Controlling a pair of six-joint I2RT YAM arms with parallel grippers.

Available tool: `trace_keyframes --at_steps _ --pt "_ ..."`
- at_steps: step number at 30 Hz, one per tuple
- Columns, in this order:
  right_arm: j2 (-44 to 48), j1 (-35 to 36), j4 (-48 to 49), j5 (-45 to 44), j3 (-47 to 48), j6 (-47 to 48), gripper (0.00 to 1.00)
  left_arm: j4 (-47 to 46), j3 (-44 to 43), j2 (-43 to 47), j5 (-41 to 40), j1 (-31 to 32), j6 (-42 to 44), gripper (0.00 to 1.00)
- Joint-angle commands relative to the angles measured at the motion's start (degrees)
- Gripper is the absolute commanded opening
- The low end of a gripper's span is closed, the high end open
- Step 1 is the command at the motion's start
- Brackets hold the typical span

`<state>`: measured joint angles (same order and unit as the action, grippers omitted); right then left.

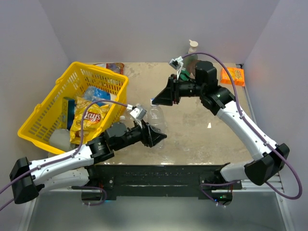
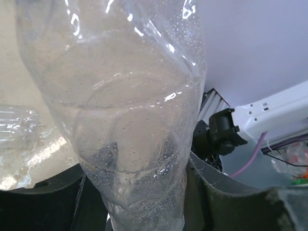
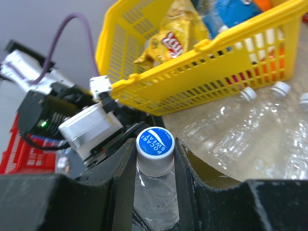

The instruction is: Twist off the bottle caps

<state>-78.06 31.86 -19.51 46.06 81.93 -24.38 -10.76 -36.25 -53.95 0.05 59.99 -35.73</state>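
When viewed from above, finds bottle (image 1: 155, 117) mid-table, left gripper (image 1: 156, 137) at near end, right gripper (image 1: 161, 99) at far end. Leaves open room right, with basket (image 1: 45, 98) close left.

From left wrist, shows fingers (image 2: 226, 202) clamped on thin, slick, likely crushable wall. Calls for light squeeze.

From right wrist, shows fingers pinching stiff blue cap (image 3: 155, 143), with spare bottles (image 3: 250, 122) beside basket.
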Motion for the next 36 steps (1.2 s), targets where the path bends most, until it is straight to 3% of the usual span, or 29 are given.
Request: trace_keyframes --at_steps 1,5,12,15,16,19,22,28,32,36 --pt "-1.6 -1.0 4.1 17.7 -0.5 2.8 0.0 -10.4 0.7 2.7 12.8 -0.8 3.6 0.39" --pt "-1.8 -1.0 1.7 23.1 0.0 5.1 0.0 -11.0 1.1 3.1 15.2 -1.3 3.0 0.39" --pt "-1.6 -1.0 -2.0 21.8 0.9 8.5 0.0 -11.0 1.4 2.6 15.2 -1.7 2.3 0.39" --pt "-1.4 -1.1 -3.5 19.0 1.6 8.7 0.2 -9.4 0.8 2.0 13.5 -1.8 2.2 0.39" --pt "-1.3 -1.2 -3.5 17.2 1.7 8.3 0.37 -8.1 0.7 1.8 12.2 -1.8 2.2 0.39" --pt "-0.5 -2.4 -2.4 14.4 2.2 6.2 0.6 -5.8 0.7 1.6 8.6 -1.8 1.6 0.39" --pt "0.5 -3.5 -1.9 11.9 2.8 4.7 0.67 -3.0 0.7 1.4 4.4 -1.8 1.0 0.39" --pt "4.1 -3.4 -0.4 -2.4 1.8 0.2 0.69 3.3 -1.2 -0.2 -4.8 -1.8 -1.8 0.39" --pt "5.9 -2.8 2.9 -12.7 -2.8 -6.8 0.59 5.2 -4.0 -2.9 -7.4 -1.7 -3.5 0.39" --pt "5.5 2.1 -3.3 -24.6 -0.8 -5.2 0.51 9.0 -7.2 -6.4 -9.5 -1.5 -5.1 0.39"
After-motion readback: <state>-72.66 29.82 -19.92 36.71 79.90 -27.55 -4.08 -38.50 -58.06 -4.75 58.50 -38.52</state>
